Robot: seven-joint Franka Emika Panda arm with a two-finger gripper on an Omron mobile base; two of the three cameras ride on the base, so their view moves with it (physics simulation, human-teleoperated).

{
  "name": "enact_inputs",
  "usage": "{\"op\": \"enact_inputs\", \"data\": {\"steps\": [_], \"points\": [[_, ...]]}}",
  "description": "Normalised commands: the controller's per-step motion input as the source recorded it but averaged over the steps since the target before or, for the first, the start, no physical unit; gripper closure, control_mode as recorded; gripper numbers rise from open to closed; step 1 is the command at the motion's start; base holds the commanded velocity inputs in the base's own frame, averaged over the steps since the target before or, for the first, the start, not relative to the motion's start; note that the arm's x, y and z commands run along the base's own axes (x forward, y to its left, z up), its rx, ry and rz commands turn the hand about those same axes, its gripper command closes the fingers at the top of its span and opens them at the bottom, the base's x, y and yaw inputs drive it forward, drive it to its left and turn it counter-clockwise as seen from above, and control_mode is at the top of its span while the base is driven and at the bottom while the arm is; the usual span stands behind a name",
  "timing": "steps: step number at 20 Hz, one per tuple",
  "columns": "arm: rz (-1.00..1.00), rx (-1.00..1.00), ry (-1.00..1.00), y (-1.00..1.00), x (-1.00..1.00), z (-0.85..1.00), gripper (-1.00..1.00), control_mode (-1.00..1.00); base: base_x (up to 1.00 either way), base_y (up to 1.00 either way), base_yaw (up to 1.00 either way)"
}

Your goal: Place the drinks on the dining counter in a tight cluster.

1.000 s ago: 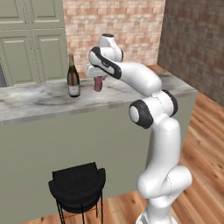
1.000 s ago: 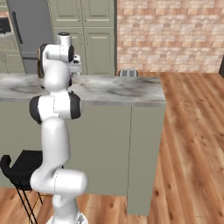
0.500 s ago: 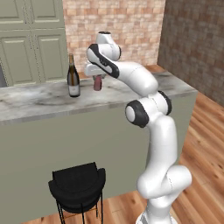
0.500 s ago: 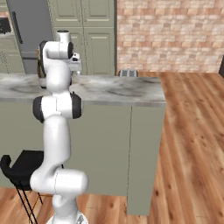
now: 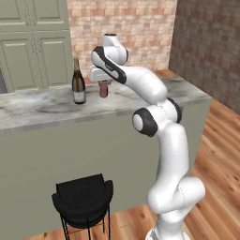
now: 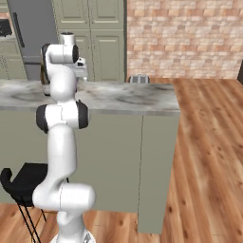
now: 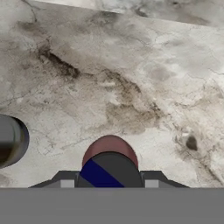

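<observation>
From the left base view, the arm reaches up and over the bench (image 5: 42,110), the raised marble dining top on its sage-green wall. The claw (image 5: 103,83) hangs straight down over the maroon bottle (image 5: 103,89), closed around its upper part; the bottle's base looks to be at or just above the marble, though the angle makes contact hard to confirm. The wine bottle (image 5: 78,83) stands upright just to the left, near but apart. That spacing fits the job: the maroon one is being brought in beside the tall one so the drinks sit bunched together. A black stool (image 5: 83,200) sits on the floor in front of the bench.

From the right base view, the arm's own column blocks most of the work area, and the bench (image 6: 123,97) runs off to the right, with a small toaster-like item (image 6: 138,79) at its far edge.

In the hand view, looking straight down, the maroon bottle (image 7: 110,154) with its dark cap sits between the finger tips (a top-down grip keeps it upright), and the wine bottle (image 7: 12,140) appears as a dark round shape at the left edge, over veined marble (image 7: 131,78).
</observation>
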Motion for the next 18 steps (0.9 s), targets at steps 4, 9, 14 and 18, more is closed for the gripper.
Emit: {"op": "enact_inputs", "data": {"steps": [4, 9, 14, 18], "points": [[0.0, 0.0, 0.0, 0.13, -0.08, 0.0, 1.0, -1.0, 0.0, 0.0, 0.0], [0.0, 0.0, 0.0, 0.04, 0.0, -0.01, 1.0, -1.0, 0.0, 0.0, 0.0], [0.0, 0.0, 0.0, 0.09, -0.02, -0.04, 1.0, -1.0, 0.0, 0.0, 0.0], [0.0, 0.0, 0.0, 0.06, -0.02, 0.0, 1.0, -1.0, 0.0, 0.0, 0.0]]}}
